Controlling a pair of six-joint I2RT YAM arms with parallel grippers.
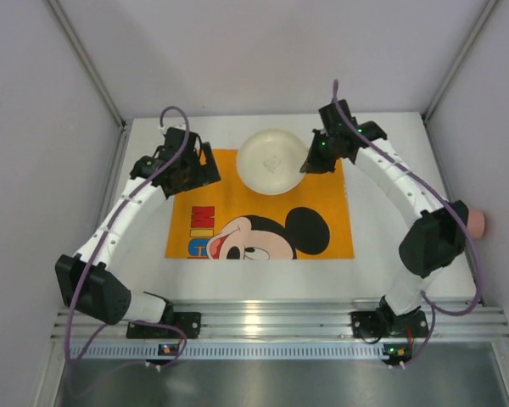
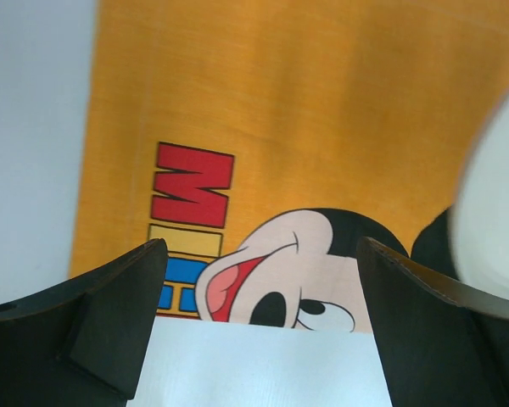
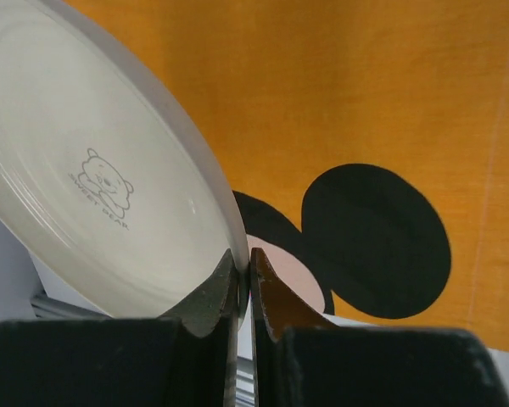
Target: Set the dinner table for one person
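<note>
As the right end effector (image 3: 244, 270) pinches it, the plate (image 1: 271, 161) overlaps the placemat (image 1: 324, 197).

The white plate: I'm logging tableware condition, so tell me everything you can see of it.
The plate is round, glossy cream-white and ceramic-looking, with a raised rim and a small bear drawing in its well. It looks whole and empty. It is over the far edge of the orange placemat, its right rim pinched in the shut right gripper. It is held up off the mat.
</note>
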